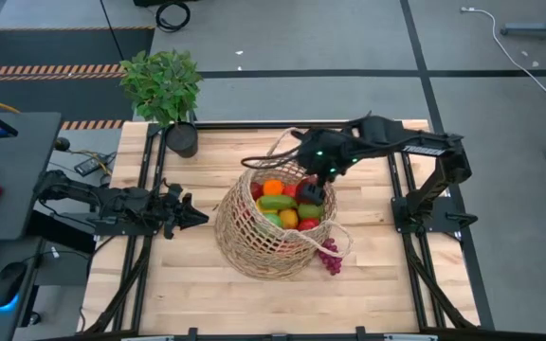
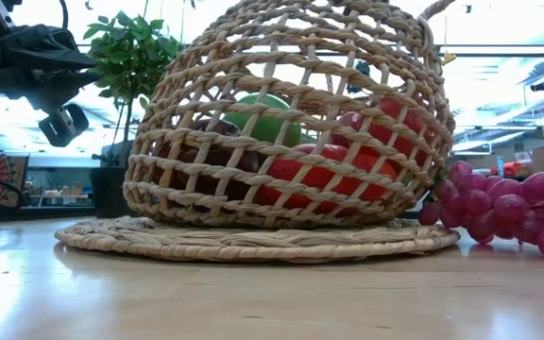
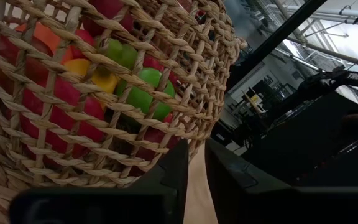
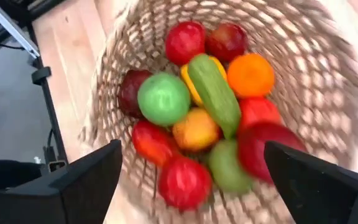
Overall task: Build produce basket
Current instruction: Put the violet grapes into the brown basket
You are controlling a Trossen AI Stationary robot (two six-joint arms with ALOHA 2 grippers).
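High view, wooden table (image 1: 159, 284), basket (image 1: 245, 242) upright, right gripper (image 1: 313, 194) jaws released, left jaws unclear

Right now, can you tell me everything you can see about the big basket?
The basket is big, round and tan, woven from wicker with open gaps you can see through, and it has loop handles on its rim. It stands upright on the wooden table, on a flat woven base. It is full of toy fruit and vegetables, among them a green cucumber, an orange and red apples. Purple grapes lie outside, right beside it. The right gripper hangs open above it.
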